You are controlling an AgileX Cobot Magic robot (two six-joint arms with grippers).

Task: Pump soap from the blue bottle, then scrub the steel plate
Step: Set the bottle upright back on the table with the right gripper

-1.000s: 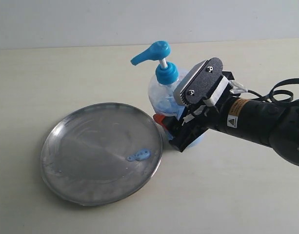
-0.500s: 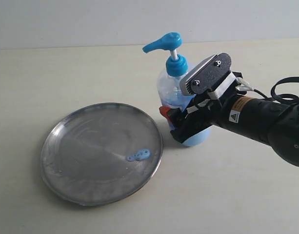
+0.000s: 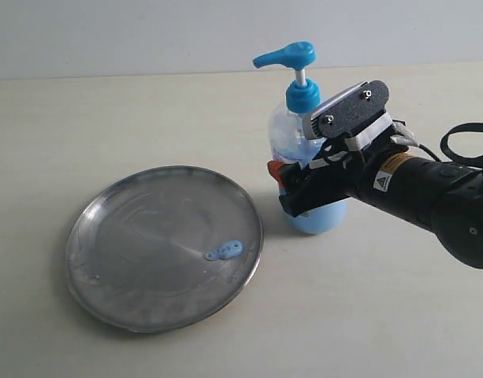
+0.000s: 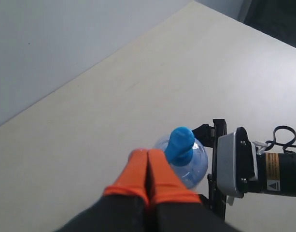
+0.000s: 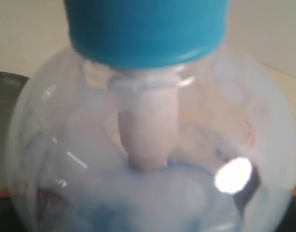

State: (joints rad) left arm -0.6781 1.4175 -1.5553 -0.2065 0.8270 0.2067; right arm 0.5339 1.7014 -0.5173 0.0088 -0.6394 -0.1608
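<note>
The blue bottle stands upright just right of the steel plate, its blue pump head pointing left. My right gripper is shut on the bottle's lower body, one red-tipped finger showing on the near side. A small pale blue blob of soap lies on the plate near its right rim. In the right wrist view the bottle fills the picture and hides the fingers. My left gripper is shut and empty, its orange fingertips high above the bottle's pump head; it is outside the exterior view.
The pale table stretches around the plate and bottle. A grey wall runs along the back edge. The right arm's black body and cable reach in from the right.
My right gripper has carried the bottle to the right, away from the plate's rim, and brought it more upright. The soap blob and the plate have stayed put.
</note>
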